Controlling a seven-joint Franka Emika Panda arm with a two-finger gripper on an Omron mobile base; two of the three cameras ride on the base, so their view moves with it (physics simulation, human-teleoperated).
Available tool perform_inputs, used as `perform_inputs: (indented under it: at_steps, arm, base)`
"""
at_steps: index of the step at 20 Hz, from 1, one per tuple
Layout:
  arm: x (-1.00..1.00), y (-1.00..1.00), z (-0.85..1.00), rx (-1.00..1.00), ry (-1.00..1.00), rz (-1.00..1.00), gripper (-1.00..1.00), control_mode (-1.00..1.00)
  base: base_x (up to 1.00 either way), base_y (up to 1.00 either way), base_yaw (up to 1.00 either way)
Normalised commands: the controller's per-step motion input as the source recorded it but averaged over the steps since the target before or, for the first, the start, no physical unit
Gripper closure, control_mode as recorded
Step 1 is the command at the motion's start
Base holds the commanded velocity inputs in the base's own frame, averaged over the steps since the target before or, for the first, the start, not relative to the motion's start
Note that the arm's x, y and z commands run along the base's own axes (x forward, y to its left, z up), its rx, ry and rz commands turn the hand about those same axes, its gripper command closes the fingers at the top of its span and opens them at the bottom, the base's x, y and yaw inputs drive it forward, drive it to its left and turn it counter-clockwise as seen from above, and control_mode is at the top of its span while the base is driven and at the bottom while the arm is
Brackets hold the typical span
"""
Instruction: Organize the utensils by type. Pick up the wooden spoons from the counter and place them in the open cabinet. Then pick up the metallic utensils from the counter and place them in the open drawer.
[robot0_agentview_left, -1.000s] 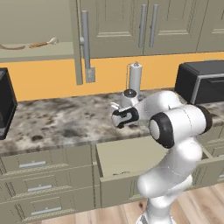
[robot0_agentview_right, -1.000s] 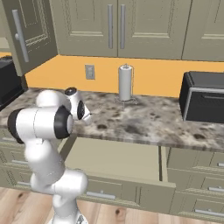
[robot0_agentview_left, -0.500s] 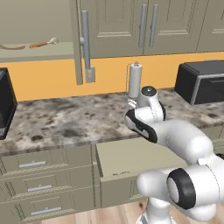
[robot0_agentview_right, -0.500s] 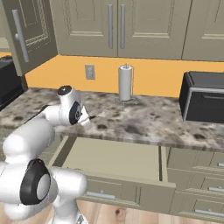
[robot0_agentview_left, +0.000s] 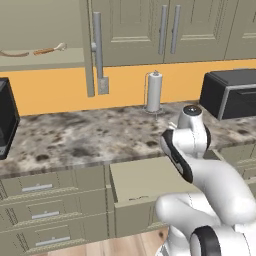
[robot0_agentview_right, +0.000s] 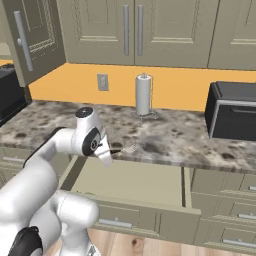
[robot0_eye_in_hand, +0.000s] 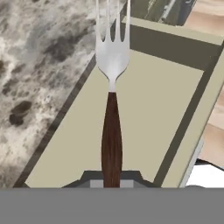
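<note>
My gripper (robot0_eye_in_hand: 111, 177) is shut on the dark reddish-brown handle of a fork (robot0_eye_in_hand: 111, 131). Its silver tines point away from the hand, over the line where the counter (robot0_eye_in_hand: 39, 65) meets the open drawer (robot0_eye_in_hand: 153, 109). From the right base view the gripper (robot0_agentview_right: 108, 154) hangs at the counter's front edge, above the back left of the drawer (robot0_agentview_right: 130, 180), with the fork (robot0_agentview_right: 125, 149) sticking out to the right. Two wooden spoons (robot0_agentview_left: 50, 49) (robot0_agentview_left: 14, 53) lie on the shelf of the open cabinet (robot0_agentview_left: 45, 62) at upper left.
A paper towel holder (robot0_agentview_left: 154, 92) stands at the back of the counter (robot0_agentview_left: 75, 135). A black appliance (robot0_agentview_left: 232, 92) sits on the right and another (robot0_agentview_left: 5, 122) on the left. The cabinet door (robot0_agentview_left: 95, 45) hangs open. Stacked drawers (robot0_agentview_left: 42, 215) lie left of the open drawer (robot0_agentview_left: 140, 180).
The arm has swung from above the middle of the counter down and to the right, bringing the fork over the counter edge and the open drawer. The gripper has stayed shut.
</note>
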Motion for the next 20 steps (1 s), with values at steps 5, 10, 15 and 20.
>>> perform_inputs:
  at_steps: [5, 10, 15, 20]
  arm:
    - [0.09, -0.55, -0.33, 0.10, 0.00, -0.01, 1.00, -1.00]
    - [0.03, -0.59, -0.66, 0.13, 0.00, 0.00, 1.00, -1.00]
    - [0.08, -0.55, -0.69, 0.11, 0.01, 0.00, 1.00, -1.00]
    - [0.28, -0.43, -0.55, 0.06, 0.09, 0.00, 1.00, -1.00]
  base:
    - [0.00, 0.00, 0.00]
    - [0.00, 0.00, 0.00]
    - [0.00, 0.00, 0.00]
    - [0.00, 0.00, 0.00]
